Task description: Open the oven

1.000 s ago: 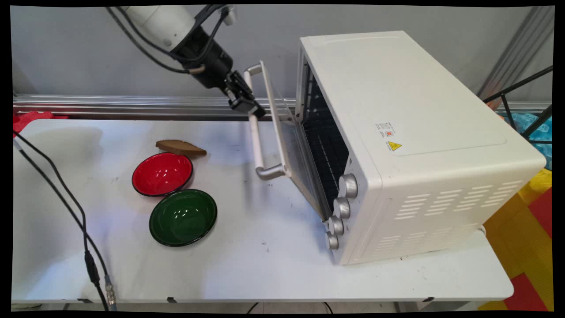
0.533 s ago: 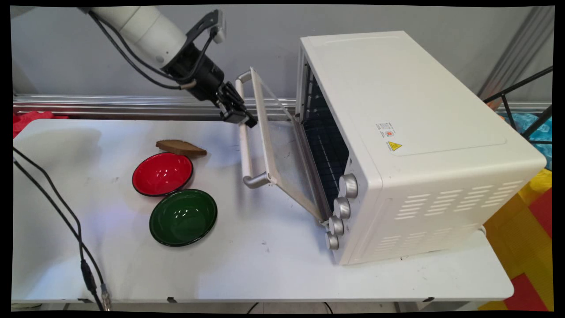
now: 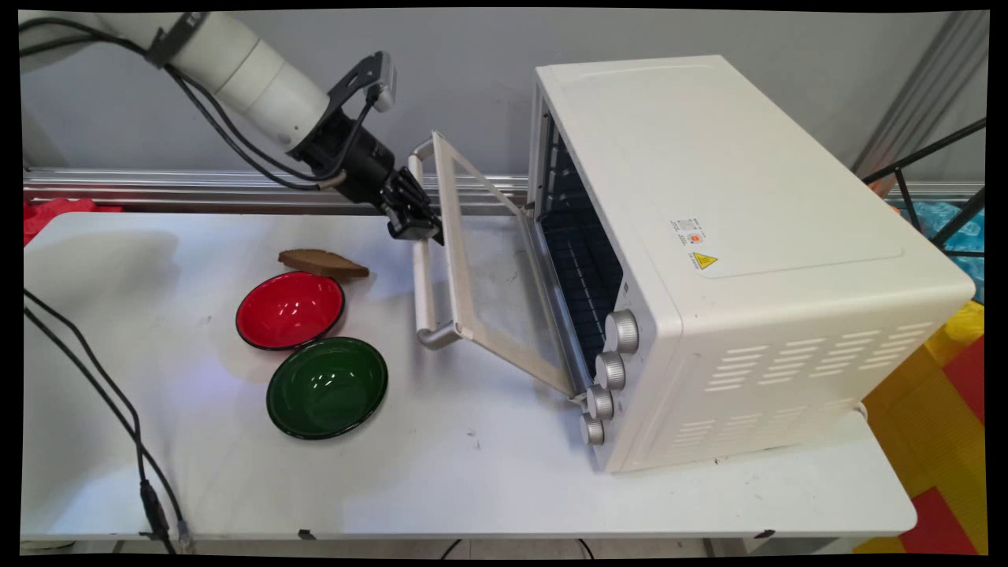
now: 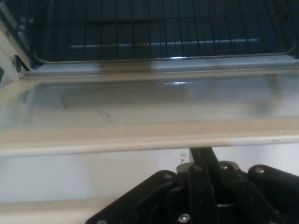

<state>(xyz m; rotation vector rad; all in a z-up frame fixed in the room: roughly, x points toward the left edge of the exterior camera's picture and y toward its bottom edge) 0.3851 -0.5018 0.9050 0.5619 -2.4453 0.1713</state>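
One tool [image 3: 415,227] with jaws shut at oven door handle [image 3: 423,272]; oven door [image 3: 480,268] half lowered. Red bowl [image 3: 290,309], green bowl [image 3: 327,387], bread slice [image 3: 321,263] on tabletop [image 3: 472,472], left of oven [image 3: 732,252].

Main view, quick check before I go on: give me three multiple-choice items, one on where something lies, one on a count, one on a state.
1. The bread slice lies:
A. inside the green bowl
B. on the table just behind the red bowl
C. inside the oven

2. Knobs on the oven front:
A. two
B. six
C. four

3. The oven door is:
A. partly open, tilted outward
B. fully shut
C. taken off

Answers:
1 B, it sits by the far rim of the red bowl.
2 C, four silver knobs in a column.
3 A, the gripper is at the door handle and the rack shows.
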